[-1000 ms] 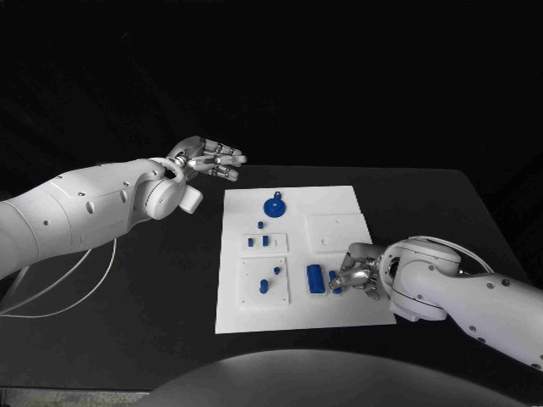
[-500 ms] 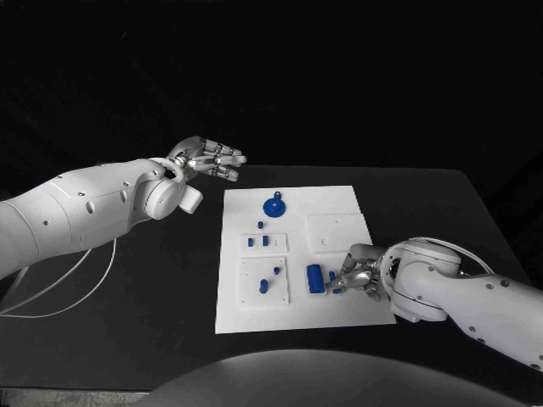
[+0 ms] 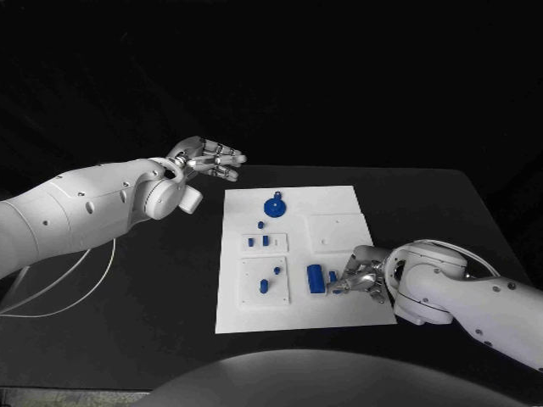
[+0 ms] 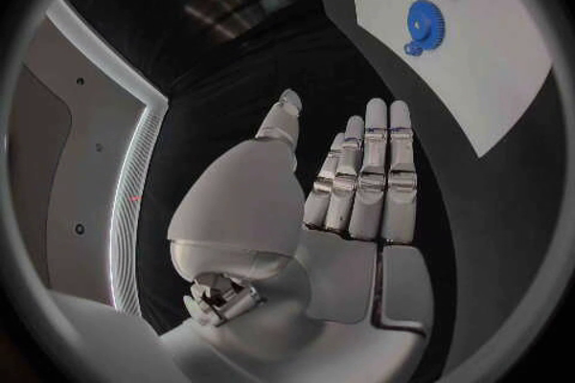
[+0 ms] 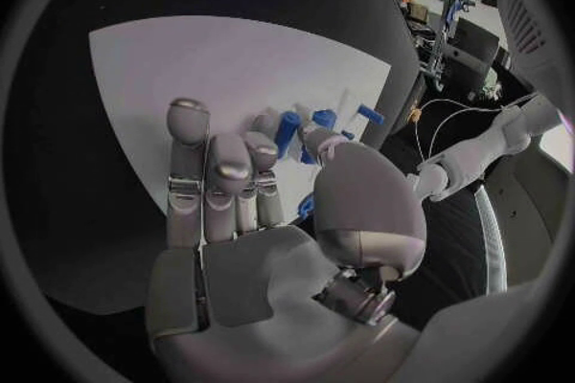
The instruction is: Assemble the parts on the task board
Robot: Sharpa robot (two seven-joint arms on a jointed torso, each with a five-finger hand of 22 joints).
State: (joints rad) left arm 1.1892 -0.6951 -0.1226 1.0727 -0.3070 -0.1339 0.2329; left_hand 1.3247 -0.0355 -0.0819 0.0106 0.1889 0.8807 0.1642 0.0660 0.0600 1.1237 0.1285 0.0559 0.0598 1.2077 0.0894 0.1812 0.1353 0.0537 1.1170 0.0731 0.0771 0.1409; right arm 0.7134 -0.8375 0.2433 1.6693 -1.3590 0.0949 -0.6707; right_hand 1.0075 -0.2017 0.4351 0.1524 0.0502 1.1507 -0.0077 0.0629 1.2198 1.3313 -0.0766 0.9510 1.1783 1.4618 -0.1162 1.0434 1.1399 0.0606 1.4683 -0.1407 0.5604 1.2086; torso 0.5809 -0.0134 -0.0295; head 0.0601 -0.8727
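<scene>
The left hand (image 3: pixel 207 158) is held above the black table (image 3: pixel 125 280), beyond the far left corner of the white task board (image 3: pixel 345 309). In the left wrist view its fingers (image 4: pixel 365 177) are seen straight and side by side, with nothing between them. It is well apart from all the parts.

On the board a blue gear (image 3: pixel 274 206) is seen near the far edge. Small blue pegs (image 3: pixel 266 283) stand in the raised white blocks at the left side. A blue rectangular block (image 3: pixel 315 278) lies near the middle.

The right hand (image 3: pixel 361 277) is placed low over the right side of the board, just beside this block. A small blue part (image 3: pixel 335 275) is seen at its fingertips (image 5: pixel 266 142). The fingers are bent toward it with the thumb opposite, but whether it is pinched or only touched cannot be told.

The parts are judged to be light, stiff plastic and rather smooth. Such a piece would best be taken by its 2 long sides, because it may slide on the board when it is pushed.
</scene>
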